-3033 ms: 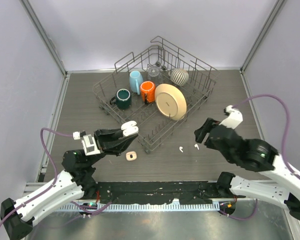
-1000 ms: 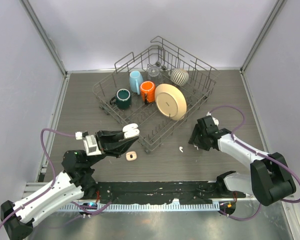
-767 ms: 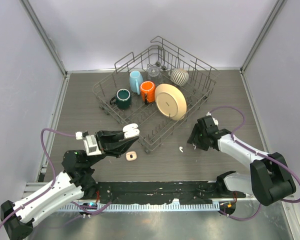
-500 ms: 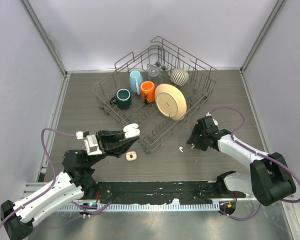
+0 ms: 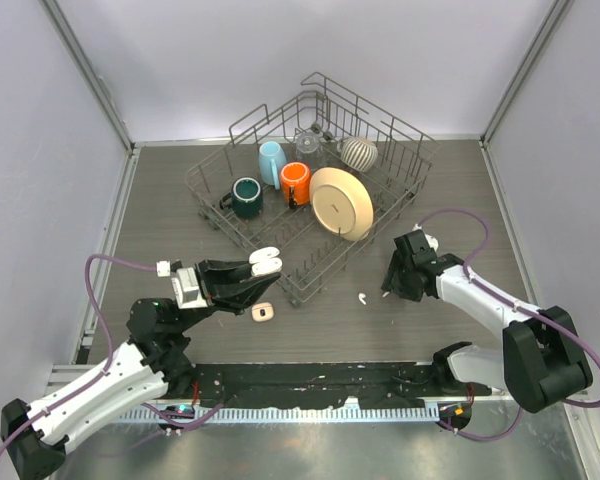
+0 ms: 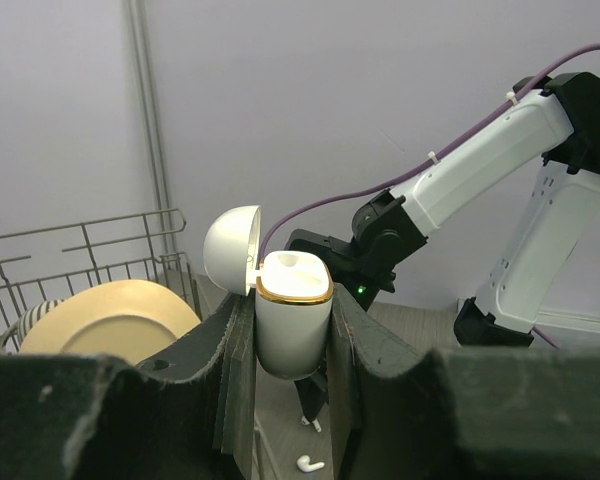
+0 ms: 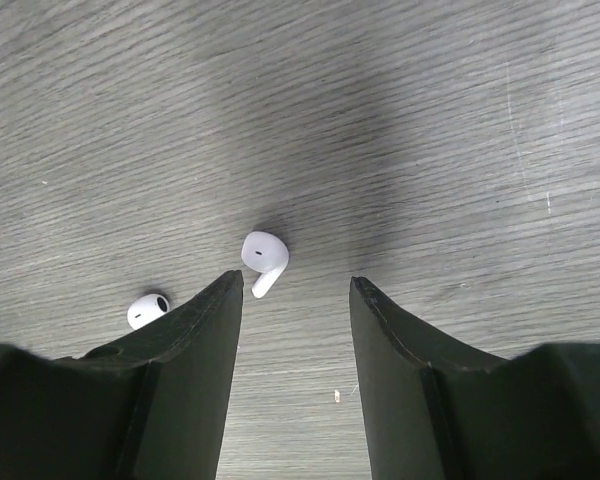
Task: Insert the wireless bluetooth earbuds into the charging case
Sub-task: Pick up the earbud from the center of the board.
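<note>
Right gripper (image 7: 292, 285) hung half open over an earbud (image 7: 263, 258) while the left gripper (image 6: 292, 345) held the charging case (image 6: 292, 295).

Seen from the right wrist, the spread jaws straddled the white earbud on the dark wood-grain table (image 7: 460, 120). The earbud lay close to the finger on the view's left, and a second earbud (image 7: 148, 310) sat just outside that finger, partly hidden by it. The left gripper's fingers pressed both sides of the white case. It was held upright off the table, its domed lid (image 6: 230, 248) swung open and a gold rim round its mouth. From above, the case hung near the front edge of the wire dish rack (image 5: 290, 240), well apart from the right gripper.
</note>
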`<state>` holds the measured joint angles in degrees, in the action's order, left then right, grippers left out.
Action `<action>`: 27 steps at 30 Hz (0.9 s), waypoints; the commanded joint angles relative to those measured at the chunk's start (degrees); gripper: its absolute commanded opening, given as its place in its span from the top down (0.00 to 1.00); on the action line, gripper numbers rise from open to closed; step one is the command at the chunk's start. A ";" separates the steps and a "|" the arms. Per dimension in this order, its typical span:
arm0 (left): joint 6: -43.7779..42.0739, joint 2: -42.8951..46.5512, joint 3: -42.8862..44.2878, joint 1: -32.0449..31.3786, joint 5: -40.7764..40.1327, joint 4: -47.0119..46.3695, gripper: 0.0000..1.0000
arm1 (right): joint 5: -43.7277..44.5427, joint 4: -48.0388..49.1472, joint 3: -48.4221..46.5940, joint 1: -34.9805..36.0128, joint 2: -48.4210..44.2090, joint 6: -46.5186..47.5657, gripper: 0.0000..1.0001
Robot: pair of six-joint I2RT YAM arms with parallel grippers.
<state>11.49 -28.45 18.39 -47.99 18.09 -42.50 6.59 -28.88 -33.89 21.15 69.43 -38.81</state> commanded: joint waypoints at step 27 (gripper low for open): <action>-0.85 -0.03 1.38 0.00 -0.33 -1.18 1.00 | 1.94 5.94 0.31 0.04 2.64 -2.41 0.51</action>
<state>11.49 -28.40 18.39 -47.99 18.06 -42.06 7.20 -25.26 -33.93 21.15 71.61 -40.05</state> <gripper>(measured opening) 0.306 0.494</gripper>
